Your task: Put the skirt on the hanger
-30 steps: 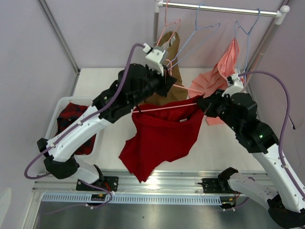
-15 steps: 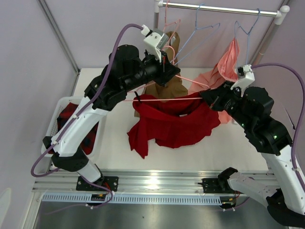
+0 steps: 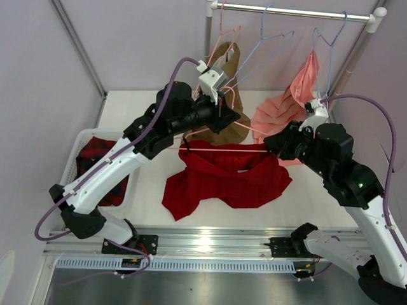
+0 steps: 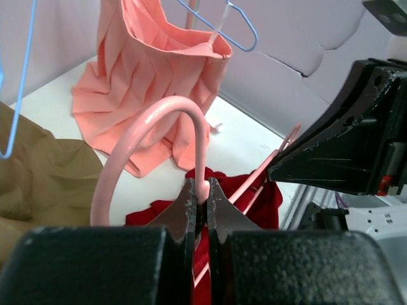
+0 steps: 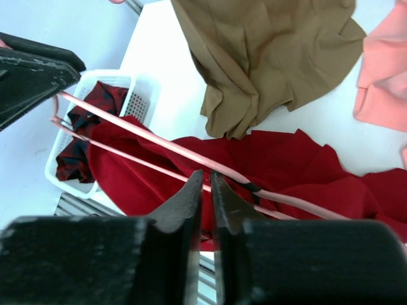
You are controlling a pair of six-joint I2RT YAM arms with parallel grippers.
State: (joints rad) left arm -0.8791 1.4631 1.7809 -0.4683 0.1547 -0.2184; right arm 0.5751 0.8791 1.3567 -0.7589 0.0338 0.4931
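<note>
Left pincer (image 4: 200,190) is clamped tight on the neck of the hanger (image 3: 222,150), just under the hook, holding it up over the middle of the surface (image 3: 124,108). Right pincer (image 5: 205,180) sits at the hanger's right end with only a thin slit between the fingers. The wires cross right at its tips, and I can't tell if it grips one.

The skirt (image 3: 222,181) is bunched under the hanger's bottom bar, with most of it hanging above the surface front-centre. Can't tell if the cloth is over the bar or only beneath it.

In the way:
- Tan garment (image 3: 224,130) hangs directly behind the left pincer, hem down at the surface just behind the skirt.
- Salmon-pink garment (image 3: 280,108) hangs just behind the right pincer.
- Both hang off the rail (image 3: 292,11) at the back, crowding the space above the hanger.

Counts:
- 2 arms.
- 1 rail.
- 4 hangers: the held pink one, a second pink one (image 3: 220,35) carrying the tan garment, and 2 light-blue hangers (image 3: 277,35).
- 4 garments: skirt, tan, salmon-pink, and a plaid garment (image 3: 95,155).
- 1 white basket (image 3: 71,162) at far left, holding the plaid garment.
</note>
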